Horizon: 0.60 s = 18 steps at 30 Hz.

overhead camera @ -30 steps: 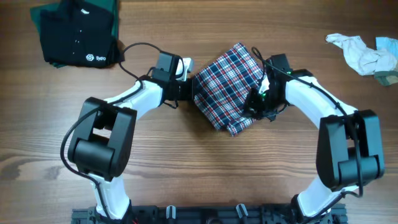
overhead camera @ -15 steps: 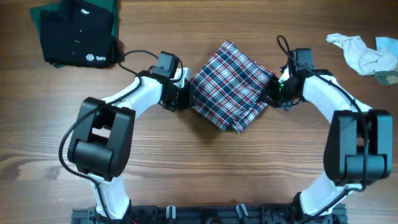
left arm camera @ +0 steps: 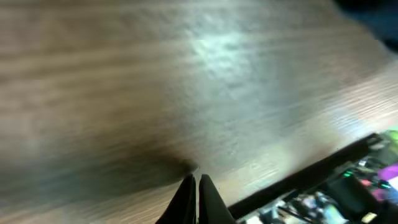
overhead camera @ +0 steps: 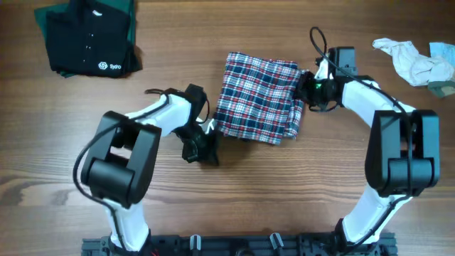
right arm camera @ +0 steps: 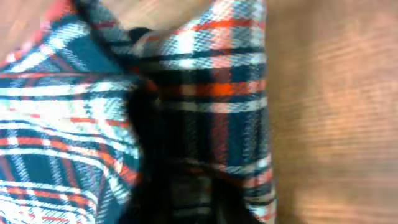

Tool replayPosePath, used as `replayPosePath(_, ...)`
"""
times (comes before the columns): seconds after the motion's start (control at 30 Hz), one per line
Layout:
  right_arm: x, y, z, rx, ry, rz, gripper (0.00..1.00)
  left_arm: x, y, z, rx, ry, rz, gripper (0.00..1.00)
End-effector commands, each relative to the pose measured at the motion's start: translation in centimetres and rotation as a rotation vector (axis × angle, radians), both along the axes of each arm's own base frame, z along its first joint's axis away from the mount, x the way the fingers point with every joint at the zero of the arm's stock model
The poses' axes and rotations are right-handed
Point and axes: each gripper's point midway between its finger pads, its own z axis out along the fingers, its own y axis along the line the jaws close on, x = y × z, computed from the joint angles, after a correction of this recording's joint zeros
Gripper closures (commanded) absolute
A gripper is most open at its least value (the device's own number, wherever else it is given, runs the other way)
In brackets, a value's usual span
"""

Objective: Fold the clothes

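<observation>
A folded red, white and blue plaid shirt (overhead camera: 257, 99) lies on the wooden table at centre. My right gripper (overhead camera: 302, 89) is at its right edge, opening on the plaid cloth, which fills the right wrist view (right arm camera: 155, 99). My left gripper (overhead camera: 201, 147) has come off the shirt and sits on bare wood just below its left corner, fingers shut and empty. In the left wrist view the closed fingertips (left arm camera: 194, 183) hover over blurred wood.
A folded black shirt on dark green cloth (overhead camera: 89, 39) lies at the back left. A crumpled pale garment pile (overhead camera: 419, 62) lies at the back right. The table's front rail shows in the left wrist view (left arm camera: 323, 193).
The plaid shirt was rotated and shifted back, now lying square. My left gripper came off the shirt and swung down toward the front. My right gripper moved back and right with the shirt's edge.
</observation>
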Motion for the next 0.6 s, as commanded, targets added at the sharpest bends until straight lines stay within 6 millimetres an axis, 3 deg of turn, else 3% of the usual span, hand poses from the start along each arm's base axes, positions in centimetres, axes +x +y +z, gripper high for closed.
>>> replayPosePath(0.0,2.1,-1.7,0.2,-0.086,-0.056,0.017,0.66,2.3,1.2,3.6,0.070,-0.263,-0.055,0.96)
replayPosePath(0.07,2.8,-1.4,1.0,-0.084,-0.087,0.045,0.45,4.7,3.3,5.8,0.201,-0.428,0.011,0.96)
replayPosePath(0.1,3.0,-1.5,1.4,-0.088,-0.092,0.048,0.39,5.6,3.9,6.9,0.226,-0.495,0.029,0.96)
replayPosePath(0.13,3.4,-1.5,1.8,-0.097,-0.103,0.065,0.27,6.8,4.2,8.2,0.237,-0.577,0.044,0.92)
replayPosePath(0.17,3.6,-1.5,2.3,-0.106,-0.109,0.074,0.17,8.2,4.2,9.5,0.230,-0.662,0.068,0.84)
replayPosePath(0.23,4.3,-1.5,3.9,-0.111,-0.113,0.084,0.01,11.3,3.7,11.7,0.188,-0.813,0.117,0.59)
replayPosePath(0.3,4.8,-1.6,5.5,-0.111,-0.105,0.085,0.00,14.2,3.3,12.6,0.151,-0.917,0.152,0.28)
replayPosePath(0.33,5.0,-1.7,6.1,-0.119,-0.099,0.080,0.00,15.0,3.2,12.5,0.144,-0.935,0.163,0.21)
replayPosePath(0.4,5.1,-2.8,7.4,-0.174,-0.078,0.055,0.00,16.3,3.1,11.9,0.136,-0.956,0.179,0.13)
replayPosePath(0.47,5.1,-5.3,8.7,-0.291,-0.041,-0.006,0.00,17.4,2.2,10.6,0.082,-0.965,0.138,0.12)
replayPosePath(0.57,4.7,-6.7,10.4,-0.316,-0.013,-0.037,0.00,18.1,0.7,8.1,0.005,-0.937,0.091,0.09)
